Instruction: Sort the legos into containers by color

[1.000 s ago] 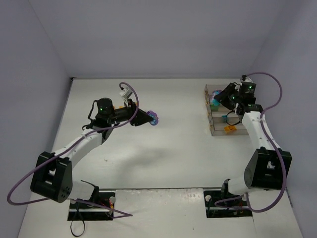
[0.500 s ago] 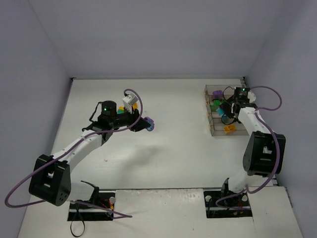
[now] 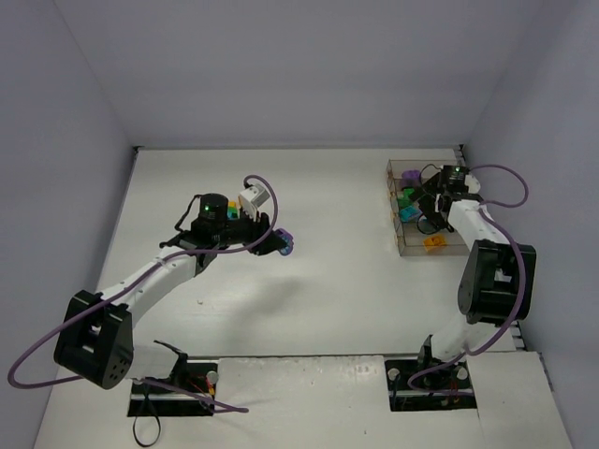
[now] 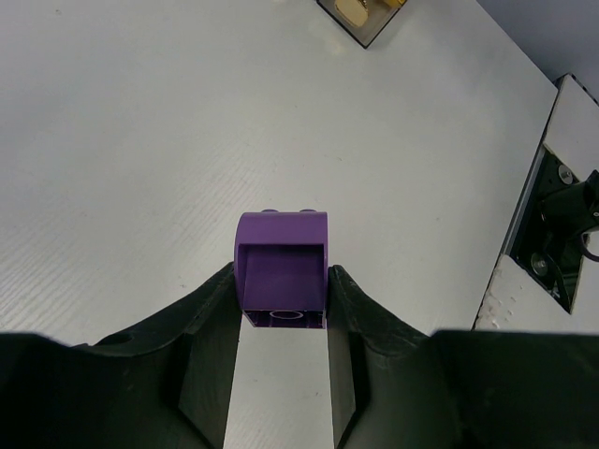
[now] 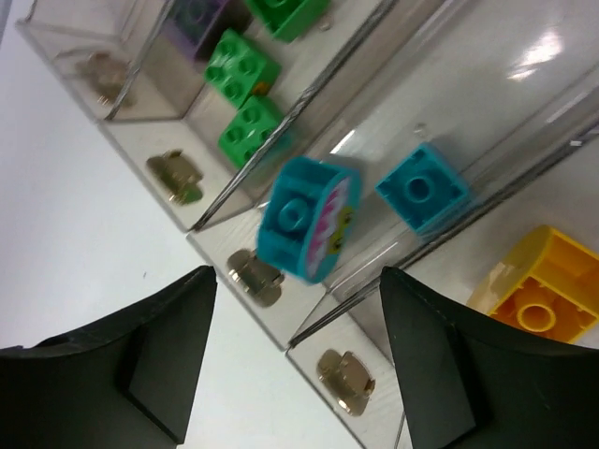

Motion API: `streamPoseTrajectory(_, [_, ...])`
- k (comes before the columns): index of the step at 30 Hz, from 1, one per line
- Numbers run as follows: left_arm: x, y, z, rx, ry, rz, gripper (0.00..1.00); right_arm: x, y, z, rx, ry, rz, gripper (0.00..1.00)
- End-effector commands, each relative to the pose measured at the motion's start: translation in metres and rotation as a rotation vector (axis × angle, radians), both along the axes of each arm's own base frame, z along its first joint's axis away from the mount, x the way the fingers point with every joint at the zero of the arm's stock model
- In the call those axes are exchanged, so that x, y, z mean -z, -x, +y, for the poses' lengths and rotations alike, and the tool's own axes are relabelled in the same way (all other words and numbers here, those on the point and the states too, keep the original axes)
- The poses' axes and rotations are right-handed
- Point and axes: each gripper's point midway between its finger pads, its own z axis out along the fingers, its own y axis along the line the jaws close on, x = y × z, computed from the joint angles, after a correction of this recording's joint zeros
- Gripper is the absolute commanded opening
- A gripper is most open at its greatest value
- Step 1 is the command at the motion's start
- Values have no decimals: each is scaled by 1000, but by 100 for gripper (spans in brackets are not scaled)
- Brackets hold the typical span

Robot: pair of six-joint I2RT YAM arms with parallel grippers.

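My left gripper (image 3: 279, 243) is shut on a purple lego (image 4: 281, 269) and holds it above the white table, left of the middle; the lego also shows in the top view (image 3: 286, 243). My right gripper (image 5: 298, 281) is open over the row of clear containers (image 3: 401, 246). A rounded teal lego (image 5: 307, 220), blurred, lies below the open fingers in the teal bin. That bin holds a square teal lego (image 5: 423, 188). Green legos (image 5: 241, 65) lie in the bin beside it, an orange lego (image 5: 535, 299) in the end bin, and a purple one (image 5: 198, 17) at the other end.
Metal clasps (image 5: 255, 278) line the containers' near wall. A corner of the containers (image 4: 367, 26) shows far ahead in the left wrist view. Walls close the table at the back and sides. The arm base plates (image 3: 173, 383) sit at the near edge.
My left gripper has carried the purple lego a little lower. My right gripper has swung over the containers and opened; the rounded teal lego is out of its jaws.
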Motion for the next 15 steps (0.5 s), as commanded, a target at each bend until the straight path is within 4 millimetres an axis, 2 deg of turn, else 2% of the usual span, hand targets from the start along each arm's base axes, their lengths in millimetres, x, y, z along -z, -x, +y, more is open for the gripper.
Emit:
streamPoseTrajectory(1, [-47, -12, -8, 20, 69, -148, 0, -57, -22, 16, -175, 2, -165, 66])
streamPoseTrajectory(3, [-51, -13, -10, 21, 86, -154, 0, -78, -23, 38, -371, 19, -250, 64])
streamPoseTrajectory(4, [-53, -13, -10, 18, 98, -150, 0, -88, -23, 56, -470, 8, -306, 63])
streamPoseTrajectory(5, [-57, -13, -13, 13, 119, -132, 0, -111, -16, 82, -610, -41, -397, 63])
streamPoseTrajectory(6, [-63, -15, -14, 14, 136, -140, 0, -113, -7, 97, -688, -59, -427, 62])
streamPoseTrajectory(7, [-67, -14, -17, 18, 160, -117, 0, -125, 6, 123, -825, -101, -485, 61])
streamPoseTrajectory(8, [-71, -14, -19, 19, 176, -111, 0, -142, 13, 135, -887, -99, -552, 61])
streamPoseTrajectory(10, [-83, -15, -25, 41, 223, -106, 0, -152, 31, 161, -1015, -122, -611, 62])
streamPoseTrajectory(11, [-88, -18, -28, 54, 243, -119, 0, -164, 47, 190, -1129, -144, -664, 63])
streamPoseTrajectory(13, [-93, -13, -33, 88, 278, -99, 0, -173, 64, 215, -1245, -174, -713, 63])
streamPoseTrajectory(14, [-96, -13, -34, 96, 294, -97, 0, -179, 77, 234, -1330, -211, -744, 63])
streamPoseTrajectory(15, [-100, -15, -37, 107, 315, -114, 0, -181, 83, 241, -1368, -230, -759, 64])
